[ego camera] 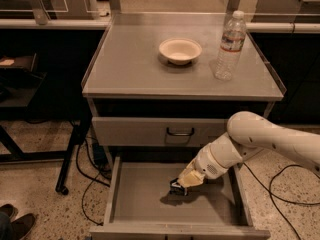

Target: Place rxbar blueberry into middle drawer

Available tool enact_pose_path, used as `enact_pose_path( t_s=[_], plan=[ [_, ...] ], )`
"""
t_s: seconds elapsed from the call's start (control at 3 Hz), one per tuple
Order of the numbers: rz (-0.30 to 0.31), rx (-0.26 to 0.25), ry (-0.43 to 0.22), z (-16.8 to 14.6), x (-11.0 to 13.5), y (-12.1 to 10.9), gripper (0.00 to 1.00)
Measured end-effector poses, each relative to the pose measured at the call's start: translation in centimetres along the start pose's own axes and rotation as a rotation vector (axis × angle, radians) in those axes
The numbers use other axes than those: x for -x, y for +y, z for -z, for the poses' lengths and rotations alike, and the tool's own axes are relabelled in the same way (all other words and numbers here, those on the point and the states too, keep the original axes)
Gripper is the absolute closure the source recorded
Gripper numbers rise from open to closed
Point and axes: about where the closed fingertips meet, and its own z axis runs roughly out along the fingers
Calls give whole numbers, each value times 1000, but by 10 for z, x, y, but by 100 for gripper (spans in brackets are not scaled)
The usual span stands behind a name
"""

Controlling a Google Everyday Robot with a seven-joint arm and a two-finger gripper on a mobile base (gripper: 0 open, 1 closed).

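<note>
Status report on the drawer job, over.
Gripper low inside open middle drawer, mid-floor. Bar: dark bit at gripper tip, likely it, unclear. Bowl and bottle up on cabinet top, out of the way.

No readable text, bottle label (231, 40) illegible; claw (176, 186) inside the open middle drawer (145, 201)

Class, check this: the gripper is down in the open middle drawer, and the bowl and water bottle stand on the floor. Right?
No. The camera view shows the bowl and water bottle standing on the cabinet top instead. The gripper is indeed down in the open middle drawer.
</note>
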Motion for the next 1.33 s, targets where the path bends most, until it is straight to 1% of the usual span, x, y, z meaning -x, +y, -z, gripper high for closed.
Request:
enact_pose_path(
  t_s=[0.33, 0.67, 1.0, 1.33],
  plan=[
    [-1, 2, 0, -1, -1, 0, 100],
    [-8, -4, -42, -4, -2, -6, 100],
    [-51, -22, -112, -3, -10, -19, 100],
    [-103, -21, -180, -4, -20, -35, 100]
  ],
)
